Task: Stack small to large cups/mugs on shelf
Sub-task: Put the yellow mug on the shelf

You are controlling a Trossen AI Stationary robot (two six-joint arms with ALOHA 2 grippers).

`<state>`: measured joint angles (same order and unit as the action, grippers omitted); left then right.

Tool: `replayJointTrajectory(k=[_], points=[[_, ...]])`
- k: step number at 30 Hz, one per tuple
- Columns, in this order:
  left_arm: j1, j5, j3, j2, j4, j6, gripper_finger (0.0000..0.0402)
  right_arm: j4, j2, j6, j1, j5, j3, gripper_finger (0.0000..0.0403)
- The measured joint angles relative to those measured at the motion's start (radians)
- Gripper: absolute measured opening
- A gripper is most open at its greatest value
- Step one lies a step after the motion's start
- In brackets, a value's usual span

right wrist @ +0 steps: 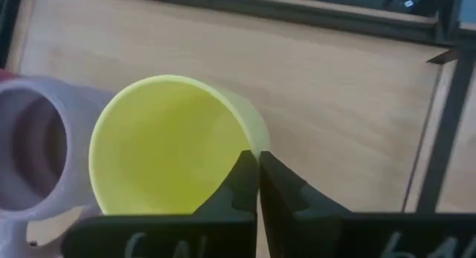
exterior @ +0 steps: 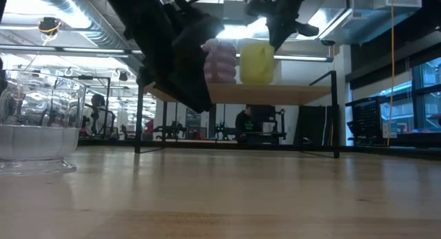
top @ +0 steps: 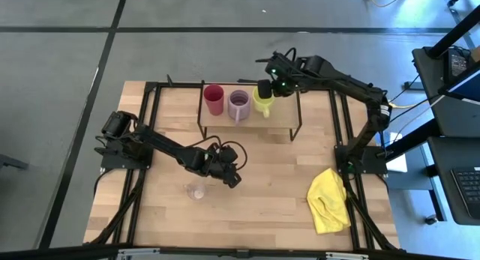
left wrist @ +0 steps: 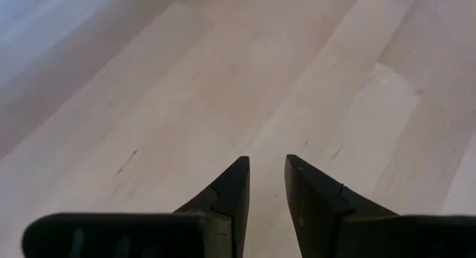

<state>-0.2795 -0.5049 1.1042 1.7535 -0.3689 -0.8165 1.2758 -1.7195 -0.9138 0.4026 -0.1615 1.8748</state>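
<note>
My right gripper (right wrist: 256, 180) is shut on nothing just over the rim of the yellow-green mug (top: 263, 103), which stands straight up on the shelf (top: 285, 110), mouth to the sky. The lilac mug (top: 238, 104) sits just beside it at nine o'clock, then the red cup (top: 214, 98). My left gripper (top: 231, 177) holds nothing, fingers a little apart. The tiny glass (top: 196, 192) waits at its seven o'clock, nearest my left arm.
</note>
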Motion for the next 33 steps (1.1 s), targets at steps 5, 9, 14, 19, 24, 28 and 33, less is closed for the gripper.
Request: replayJointTrajectory(k=[5, 9, 14, 19, 24, 28, 33], points=[[0.000, 0.016, 0.000, 0.000, -0.011, 0.015, 0.0081, 0.003, -0.022, -0.024, -0.023, 0.001, 0.000, 0.0002], [-0.001, 0.022, 0.000, 0.000, -0.017, 0.019, 0.0081, 0.047, -0.022, -0.050, -0.026, 0.002, 0.000, 0.0004], [0.006, 0.024, 0.000, 0.000, -0.016, 0.055, 0.0081, 0.057, -0.022, -0.079, -0.053, -0.001, 0.000, 0.0006], [0.012, 0.027, 0.000, 0.000, -0.015, 0.068, 0.0081, 0.067, -0.022, -0.113, -0.072, -0.029, 0.000, 0.0008], [0.012, 0.029, 0.000, 0.000, -0.012, 0.105, 0.0081, 0.078, -0.022, -0.141, -0.091, -0.054, 0.000, 0.0036], [0.012, 0.045, 0.000, 0.000, -0.011, 0.121, 0.0081, 0.075, -0.021, -0.155, -0.102, -0.054, 0.000, 0.0072], [0.012, 0.046, 0.000, 0.000, -0.011, 0.121, 0.0081, 0.076, -0.021, -0.167, -0.115, -0.047, 0.000, 0.0104]])
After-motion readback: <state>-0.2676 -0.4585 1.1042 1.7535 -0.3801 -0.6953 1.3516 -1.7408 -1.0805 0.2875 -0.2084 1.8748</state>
